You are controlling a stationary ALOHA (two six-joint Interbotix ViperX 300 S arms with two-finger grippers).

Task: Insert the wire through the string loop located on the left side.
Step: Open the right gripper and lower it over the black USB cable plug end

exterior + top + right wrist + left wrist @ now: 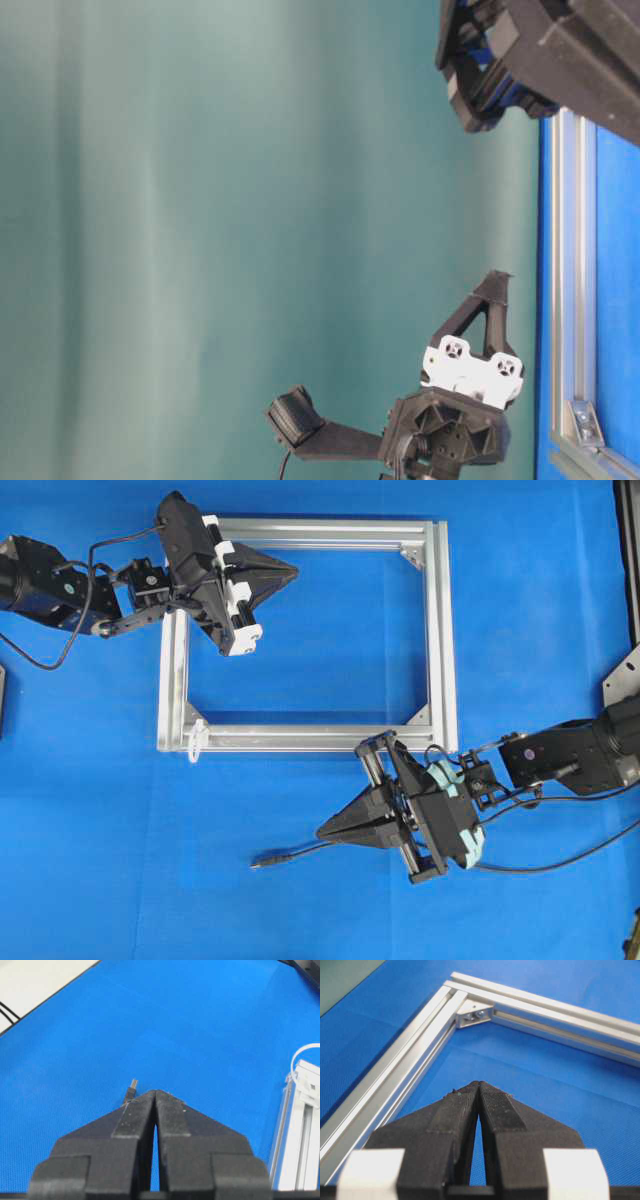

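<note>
The wire [290, 855] lies on the blue cloth, its plug tip [258, 862] pointing left; it runs under my right gripper [322, 833] and on to the right. That gripper is shut with nothing between its jaws. In the right wrist view the plug [132, 1088] pokes out just past the shut tips [156, 1092]. The string loop [194, 742] hangs at the silver frame's [440, 630] near left corner, well left of the right gripper, and its white arc [301, 1055] shows above the frame end [300, 1125]. My left gripper [295, 572] is shut and empty over the frame's far left part.
The left wrist view shows the shut tips [479, 1084] pointing toward a frame corner bracket [475, 1015]. That bracket [412, 557] sits in the far right corner. Arm cables [560, 865] trail on the cloth at the right. The left arm [60, 585] reaches in from the left.
</note>
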